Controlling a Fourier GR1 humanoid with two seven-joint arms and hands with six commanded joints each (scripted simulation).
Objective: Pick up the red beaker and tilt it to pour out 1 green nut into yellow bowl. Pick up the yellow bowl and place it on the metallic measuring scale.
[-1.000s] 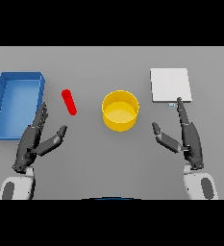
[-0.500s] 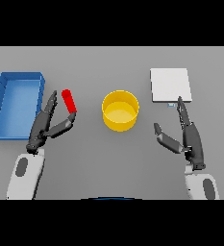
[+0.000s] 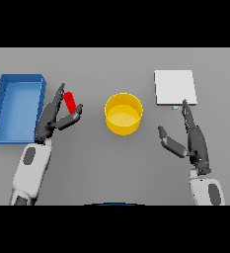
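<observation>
The red beaker (image 3: 70, 102) stands upright on the grey table left of the yellow bowl (image 3: 123, 114). My left hand (image 3: 54, 118) is open right at the beaker: its fingers reach along the beaker's left side and its thumb points past the beaker's near side. I cannot tell whether they touch it. The bowl stands upright in the middle of the table. The metallic measuring scale (image 3: 174, 87) is a pale square plate at the back right. My right hand (image 3: 194, 141) is open and idle just in front of the scale's near edge.
A blue open bin (image 3: 8, 109) stands at the left, close beside my left hand.
My left arm has reached forward and to the right, bringing its open hand up to the red beaker. The right hand has hardly moved.
</observation>
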